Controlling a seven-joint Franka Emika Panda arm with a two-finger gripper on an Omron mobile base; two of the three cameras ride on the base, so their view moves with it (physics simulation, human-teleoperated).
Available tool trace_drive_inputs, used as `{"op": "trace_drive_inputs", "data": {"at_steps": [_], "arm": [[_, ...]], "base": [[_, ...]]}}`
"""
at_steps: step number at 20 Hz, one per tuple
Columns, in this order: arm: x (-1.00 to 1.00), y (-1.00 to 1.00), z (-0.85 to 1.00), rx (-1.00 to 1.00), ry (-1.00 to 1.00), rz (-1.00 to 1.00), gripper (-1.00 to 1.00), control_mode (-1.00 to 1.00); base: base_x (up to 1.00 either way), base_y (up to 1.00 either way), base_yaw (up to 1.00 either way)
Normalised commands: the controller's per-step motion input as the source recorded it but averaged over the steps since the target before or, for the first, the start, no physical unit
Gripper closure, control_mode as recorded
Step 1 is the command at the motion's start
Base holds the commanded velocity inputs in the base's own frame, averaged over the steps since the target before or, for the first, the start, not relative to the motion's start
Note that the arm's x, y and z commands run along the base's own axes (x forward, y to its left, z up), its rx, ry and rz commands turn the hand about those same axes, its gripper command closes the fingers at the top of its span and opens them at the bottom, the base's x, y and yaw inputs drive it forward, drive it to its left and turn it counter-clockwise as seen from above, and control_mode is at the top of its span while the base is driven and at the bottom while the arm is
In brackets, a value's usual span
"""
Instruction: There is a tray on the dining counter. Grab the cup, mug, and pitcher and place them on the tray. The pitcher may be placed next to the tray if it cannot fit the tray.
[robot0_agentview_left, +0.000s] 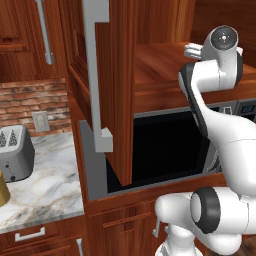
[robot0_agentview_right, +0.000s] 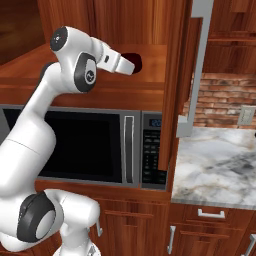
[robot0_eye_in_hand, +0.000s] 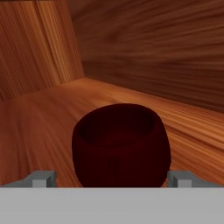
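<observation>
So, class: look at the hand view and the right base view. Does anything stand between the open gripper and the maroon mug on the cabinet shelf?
Nothing visible does. In the hand view the mug sits directly ahead on the bare wooden shelf, and the open gripper has one fingertip at each side of it. The right base view shows the mug just beyond the hand.

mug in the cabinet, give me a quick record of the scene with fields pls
mug: dark maroon mug, upright, on the wooden shelf of the open cabinet above the microwave
gripper: gripper open, one fingertip on each side of the mug, not closed on it
arm: reaches up into the cabinet opening
cabinet door: cabinet door swung open
counter: marble counter beside the microwave, with a grey toaster on it
task state: mug not yet grasped
</observation>
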Motion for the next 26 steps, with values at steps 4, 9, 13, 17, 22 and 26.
{"op": "trace_drive_inputs", "data": {"at_steps": [4, 9, 13, 17, 22, 26], "arm": [[0.00, 0.00, 0.00, 0.00, 0.00, 0.00, -1.00, -1.00], [0.00, 0.00, 0.00, 0.00, 0.00, 0.00, -1.00, -1.00], [0.00, 0.00, 0.00, 0.00, 0.00, 0.00, -1.00, -1.00], [0.00, 0.00, 0.00, 0.00, 0.00, 0.00, 1.00, -1.00], [0.00, 0.00, 0.00, 0.00, 0.00, 0.00, 1.00, -1.00], [0.00, 0.00, 0.00, 0.00, 0.00, 0.00, 1.00, -1.00]], "base": [[0.00, 0.00, 0.00], [0.00, 0.00, 0.00], [0.00, 0.00, 0.00], [0.00, 0.00, 0.00], [0.00, 0.00, 0.00], [0.00, 0.00, 0.00]]}}
